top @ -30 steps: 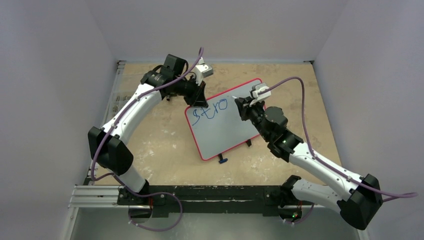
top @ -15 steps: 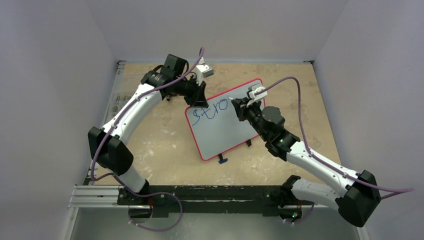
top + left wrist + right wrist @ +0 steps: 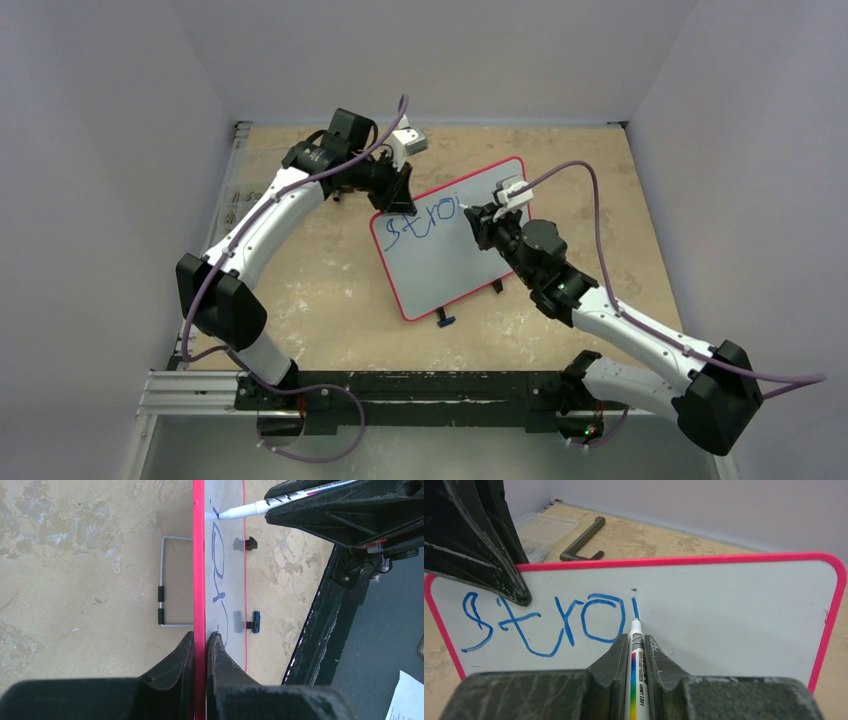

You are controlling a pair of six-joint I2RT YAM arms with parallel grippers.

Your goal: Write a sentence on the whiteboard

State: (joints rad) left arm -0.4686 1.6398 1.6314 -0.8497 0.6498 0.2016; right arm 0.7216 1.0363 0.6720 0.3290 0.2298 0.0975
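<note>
Presently, the glossy, pink-framed rectangular whiteboard (image 3: 445, 265) is standing tilted at the centre of the tabletop (image 3: 330, 270); left fingers (image 3: 175, 665) are clamping its frame at ten o'clock, sensibly, the board seeming light, stiff, slippery; right fingers (image 3: 609, 667) are gripping a white marker (image 3: 636, 645), writing blue handwritten letters (image 3: 549, 622).

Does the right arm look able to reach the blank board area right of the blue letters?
Likely yes: its claw holds the white marker there on the pink-framed glossy whiteboard, and nothing covers that blank stretch.
</note>
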